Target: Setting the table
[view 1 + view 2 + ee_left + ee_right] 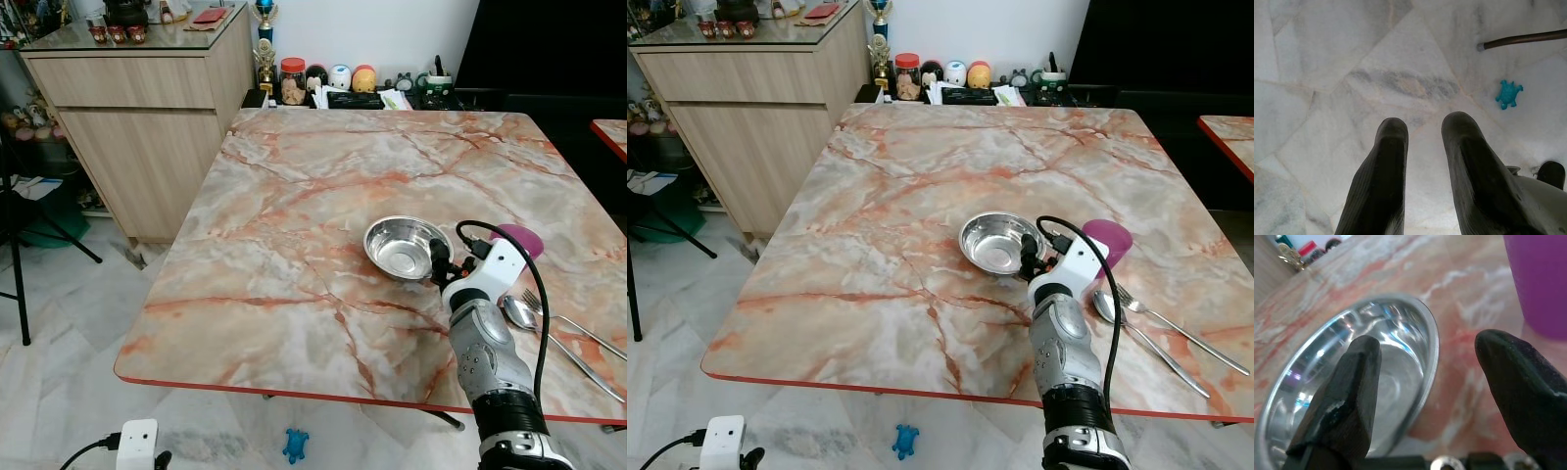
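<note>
The right hand (1422,382) hovers wide open at the steel bowl's (407,245) near right rim, purple cup (1106,238) just right

Bright, even daylight; wrist close-ups soft

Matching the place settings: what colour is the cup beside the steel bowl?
Purple; the cup shows best in the right eye view.

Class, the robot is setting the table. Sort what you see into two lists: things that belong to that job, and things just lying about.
For the job:
- round shiny steel bowl
- purple plastic cup
- silver metal spoon
- silver metal fork
- right hand, open at the bowl's rim

Lying about:
- small blue toy on the floor
- red-lidded jar
- gold trophy
</note>
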{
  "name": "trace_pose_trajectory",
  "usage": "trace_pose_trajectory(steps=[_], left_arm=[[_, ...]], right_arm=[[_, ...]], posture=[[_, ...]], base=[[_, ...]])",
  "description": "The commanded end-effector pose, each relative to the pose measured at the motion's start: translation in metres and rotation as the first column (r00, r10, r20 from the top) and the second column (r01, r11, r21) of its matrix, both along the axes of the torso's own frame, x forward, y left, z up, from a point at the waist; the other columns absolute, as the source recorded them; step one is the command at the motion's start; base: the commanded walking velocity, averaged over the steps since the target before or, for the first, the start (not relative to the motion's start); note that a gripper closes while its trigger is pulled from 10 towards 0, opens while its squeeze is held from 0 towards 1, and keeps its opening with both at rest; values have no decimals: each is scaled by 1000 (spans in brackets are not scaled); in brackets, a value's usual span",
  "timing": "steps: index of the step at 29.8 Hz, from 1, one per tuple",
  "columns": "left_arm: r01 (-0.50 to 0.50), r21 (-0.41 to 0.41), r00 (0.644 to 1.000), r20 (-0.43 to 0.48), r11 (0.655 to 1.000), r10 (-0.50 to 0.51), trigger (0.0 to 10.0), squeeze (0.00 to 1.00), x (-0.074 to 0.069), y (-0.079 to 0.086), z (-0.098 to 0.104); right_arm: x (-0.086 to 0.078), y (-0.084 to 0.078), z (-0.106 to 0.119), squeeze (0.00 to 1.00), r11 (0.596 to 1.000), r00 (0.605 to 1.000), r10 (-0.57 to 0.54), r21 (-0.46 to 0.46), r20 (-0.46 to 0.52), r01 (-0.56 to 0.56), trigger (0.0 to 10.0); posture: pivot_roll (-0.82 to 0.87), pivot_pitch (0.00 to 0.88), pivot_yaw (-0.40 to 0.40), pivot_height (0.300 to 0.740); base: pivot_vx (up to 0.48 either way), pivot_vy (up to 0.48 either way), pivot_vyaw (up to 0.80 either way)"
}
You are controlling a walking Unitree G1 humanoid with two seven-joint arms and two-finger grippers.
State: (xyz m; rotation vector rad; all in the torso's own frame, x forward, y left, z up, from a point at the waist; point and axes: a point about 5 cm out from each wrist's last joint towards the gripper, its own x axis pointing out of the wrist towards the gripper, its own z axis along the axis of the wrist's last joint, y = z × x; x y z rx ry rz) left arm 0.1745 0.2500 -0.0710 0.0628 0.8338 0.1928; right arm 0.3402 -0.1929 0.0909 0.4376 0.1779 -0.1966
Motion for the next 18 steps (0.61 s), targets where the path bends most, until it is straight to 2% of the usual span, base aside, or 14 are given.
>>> trace_pose_trajectory(steps=[1, 4, 7, 18], left_arm=[[-1, -1, 1000, -27, 1000, 1, 10000, 0, -5, -1, -3], [3, -1, 1000, -25, 1000, -3, 10000, 0, -4, -2, -3], [8, 0, 1000, -19, 1000, -7, 10000, 0, -2, -3, -2], [28, 4, 1000, 5, 1000, -28, 10000, 0, 7, -7, 1]], right_arm=[[3, 1, -1, 0, 999, 1000, 1, 34, -17, 0, 10000], [3, 2, -4, 0, 998, 1000, 7, 61, -30, -5, 10000], [5, 5, -5, 0, 990, 999, 16, 139, -28, -12, 10000], [11, 12, -7, 0, 984, 997, 63, 171, -43, -55, 10000]], posture=[[64, 0, -2, 740], [65, 0, -2, 740], [65, 0, -2, 740], [68, 0, -3, 740]], base=[[0, 0, 0], [0, 0, 0], [0, 0, 0], [0, 0, 0]])
